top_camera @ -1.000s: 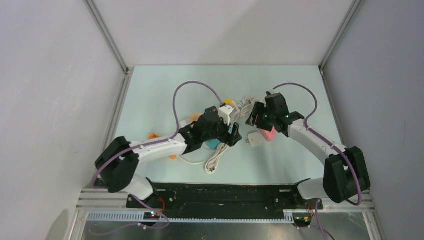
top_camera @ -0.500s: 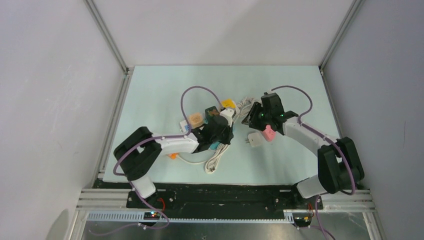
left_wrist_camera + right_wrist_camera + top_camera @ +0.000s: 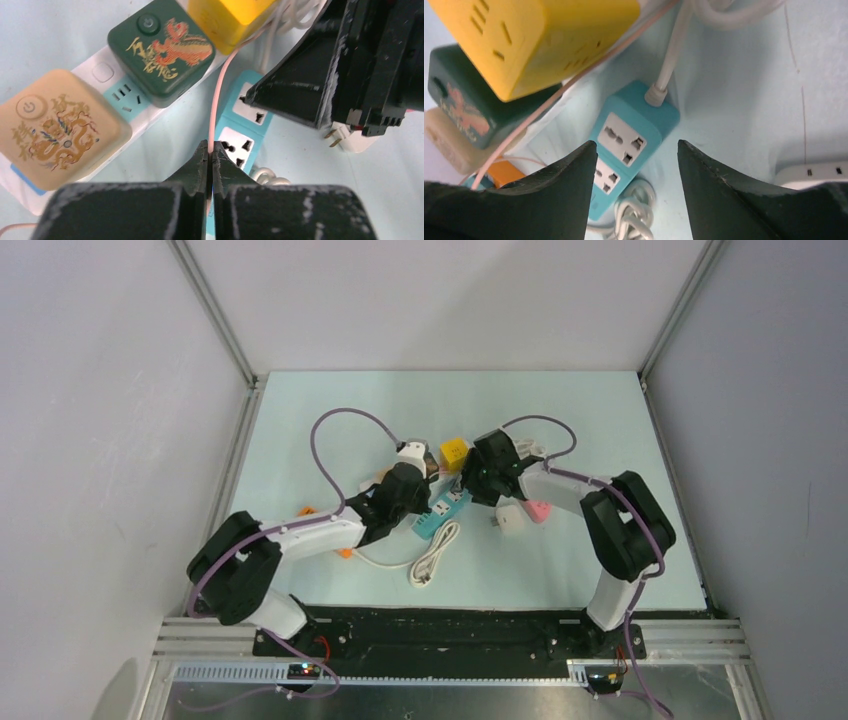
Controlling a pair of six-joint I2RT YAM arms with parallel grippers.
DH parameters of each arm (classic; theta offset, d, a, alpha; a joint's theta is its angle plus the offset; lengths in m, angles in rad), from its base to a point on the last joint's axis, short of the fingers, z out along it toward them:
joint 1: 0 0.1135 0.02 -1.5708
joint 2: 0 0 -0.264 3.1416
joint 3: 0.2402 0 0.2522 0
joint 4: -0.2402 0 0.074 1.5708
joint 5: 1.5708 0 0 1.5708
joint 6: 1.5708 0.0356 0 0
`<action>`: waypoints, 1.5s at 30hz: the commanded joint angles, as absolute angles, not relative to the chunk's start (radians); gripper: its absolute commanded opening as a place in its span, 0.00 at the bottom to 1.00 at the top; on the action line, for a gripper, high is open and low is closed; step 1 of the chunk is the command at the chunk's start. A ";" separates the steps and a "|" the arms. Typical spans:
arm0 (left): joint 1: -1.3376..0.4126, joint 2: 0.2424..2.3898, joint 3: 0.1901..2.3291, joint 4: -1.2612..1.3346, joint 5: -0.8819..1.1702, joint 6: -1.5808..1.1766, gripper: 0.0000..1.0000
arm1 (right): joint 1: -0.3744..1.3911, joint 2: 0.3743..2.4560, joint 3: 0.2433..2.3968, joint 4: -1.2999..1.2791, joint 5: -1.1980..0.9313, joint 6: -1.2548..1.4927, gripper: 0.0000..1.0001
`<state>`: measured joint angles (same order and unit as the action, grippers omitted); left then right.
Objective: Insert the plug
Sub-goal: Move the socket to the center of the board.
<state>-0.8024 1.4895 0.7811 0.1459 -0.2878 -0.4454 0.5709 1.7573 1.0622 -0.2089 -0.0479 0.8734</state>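
The white plug (image 3: 508,521) lies on the table with its prongs (image 3: 330,136) toward the teal power strip (image 3: 440,512); neither gripper holds it. My left gripper (image 3: 210,150) is shut on a thin pink cable (image 3: 218,100) just beside the strip's sockets (image 3: 240,144). My right gripper (image 3: 636,146) hangs open over the cord end of the teal strip (image 3: 624,137), nothing between its fingers. In the top view it (image 3: 478,480) sits left of the plug.
A white strip (image 3: 102,75) carries a beige cube (image 3: 60,127) and a green cube (image 3: 160,47); a yellow cube (image 3: 454,452) stands behind. A pink block (image 3: 540,509) lies right of the plug. A coiled white cord (image 3: 432,560) lies in front.
My left gripper has shut on the pink cable and drawn back left. The right gripper swung left, away from the pink block and plug, to above the teal strip.
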 commanded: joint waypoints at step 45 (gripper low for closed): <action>-0.633 1.590 0.864 0.138 -0.223 -0.473 0.00 | 0.275 2.064 1.659 -0.494 0.139 0.413 0.24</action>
<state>-0.6453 1.5852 0.8196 0.1162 -0.2134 -0.4725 0.2577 2.0361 1.6073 -0.4618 0.2199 0.5152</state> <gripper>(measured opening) 0.034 0.096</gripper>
